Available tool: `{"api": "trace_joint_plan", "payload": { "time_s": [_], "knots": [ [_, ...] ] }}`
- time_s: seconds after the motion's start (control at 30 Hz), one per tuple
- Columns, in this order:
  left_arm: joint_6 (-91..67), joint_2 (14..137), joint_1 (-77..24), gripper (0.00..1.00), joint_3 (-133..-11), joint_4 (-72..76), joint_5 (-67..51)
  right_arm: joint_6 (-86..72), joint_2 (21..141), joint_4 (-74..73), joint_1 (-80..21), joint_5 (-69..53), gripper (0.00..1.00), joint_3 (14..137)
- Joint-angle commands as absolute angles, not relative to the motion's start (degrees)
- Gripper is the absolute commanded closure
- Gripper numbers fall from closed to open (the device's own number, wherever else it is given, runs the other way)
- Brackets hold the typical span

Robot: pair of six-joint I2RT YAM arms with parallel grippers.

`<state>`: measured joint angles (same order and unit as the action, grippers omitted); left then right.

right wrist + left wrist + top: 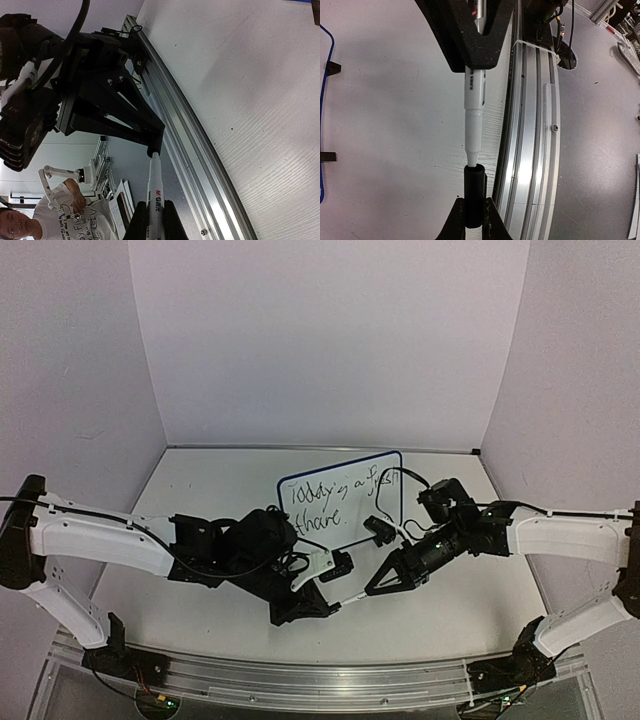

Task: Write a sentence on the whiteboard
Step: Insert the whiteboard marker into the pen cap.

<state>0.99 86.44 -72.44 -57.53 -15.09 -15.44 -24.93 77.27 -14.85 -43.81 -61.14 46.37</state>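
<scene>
The whiteboard (345, 502) stands on the table behind both grippers, and the sentence (335, 502) shows on it in two lines of black script. My left gripper (328, 606) is shut on the marker's black cap (474, 192). My right gripper (377, 587) is shut on the white marker pen (156, 192). The two face each other with the pen (352, 597) level between them. The pen's tip (472, 157) sits at the cap's mouth. The board's blue rim (326, 45) and a black foot (332, 68) show at the left of the left wrist view.
An aluminium rail (530, 130) runs along the table's near edge, right beside the pen; it also shows in the right wrist view (200, 165). Beyond the edge sit a person (35, 220) and some equipment. Pale walls enclose the table's back and sides.
</scene>
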Motion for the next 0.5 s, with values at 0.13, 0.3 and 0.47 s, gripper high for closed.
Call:
{"api": "trace_joint_plan", "payload": {
  "time_s": [0.13, 0.3, 0.47],
  "knots": [
    [3.3, 87.2, -72.7, 1.0, -61.8, -14.2, -16.4, -24.2, 78.3, -13.8, -44.1, -62.5, 1.0, 47.8],
    [4.5, 88.2, -72.7, 1.0, -63.3, -14.0, -16.5, -24.0, 78.7, -13.6, -44.1, -63.3, 1.0, 48.2],
    [6.0, 89.5, -72.7, 1.0, -65.3, -13.2, -15.9, -24.0, 79.4, -13.2, -44.1, -64.9, 1.0, 48.9]
  ]
}}
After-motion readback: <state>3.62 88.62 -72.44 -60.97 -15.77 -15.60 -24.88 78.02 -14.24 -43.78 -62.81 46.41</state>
